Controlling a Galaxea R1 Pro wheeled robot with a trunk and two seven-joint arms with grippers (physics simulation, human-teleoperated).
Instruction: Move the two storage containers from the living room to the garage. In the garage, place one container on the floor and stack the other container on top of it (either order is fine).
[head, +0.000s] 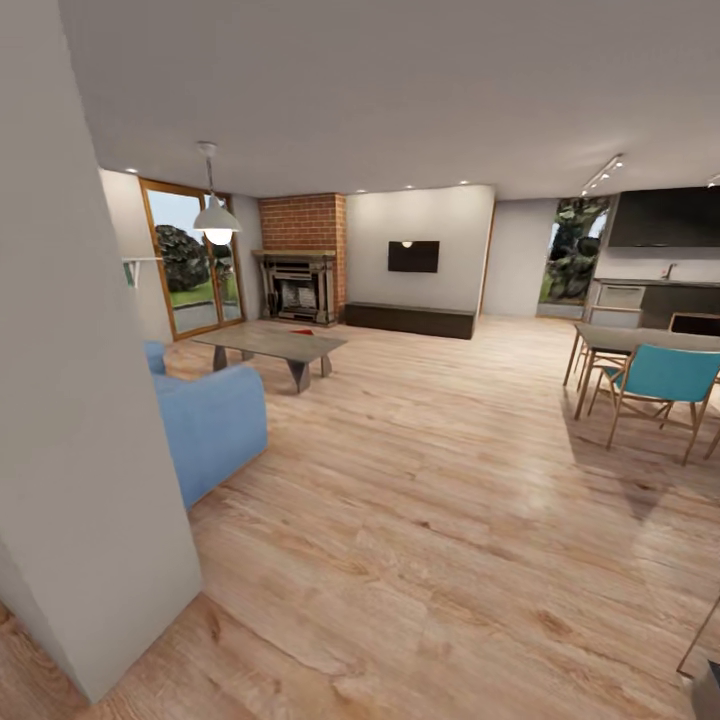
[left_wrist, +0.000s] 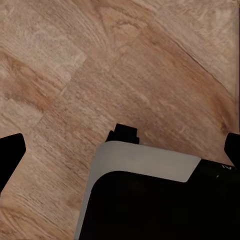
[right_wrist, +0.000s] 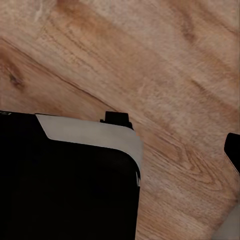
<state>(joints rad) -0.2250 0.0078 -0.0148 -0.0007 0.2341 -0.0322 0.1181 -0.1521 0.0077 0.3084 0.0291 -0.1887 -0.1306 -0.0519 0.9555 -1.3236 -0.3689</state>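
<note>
I look into the living room (head: 330, 300), with its light wood plank flooring, red brick fireplace (head: 300, 270) and glass doors (head: 190, 260). A small red shape (head: 301, 331) lies low beyond the coffee table; it is too small to tell whether it is one of the storage containers. The garage and its floor are out of view. My left gripper (left_wrist: 120, 147) hangs open over the wood planks, its dark fingertips (left_wrist: 10, 150) at the picture's two sides and nothing between them. My right gripper (right_wrist: 120, 150) also looks open, with one fingertip (right_wrist: 233, 150) showing.
A white wall corner (head: 80, 450) stands close on the left, a blue sofa (head: 205, 420) just past it. Farther off are a coffee table (head: 275, 345), a TV wall (head: 413, 257), and a dining table (head: 640, 340) with teal chairs (head: 660, 385) to the right. My black base (left_wrist: 150, 205) sits under both wrists.
</note>
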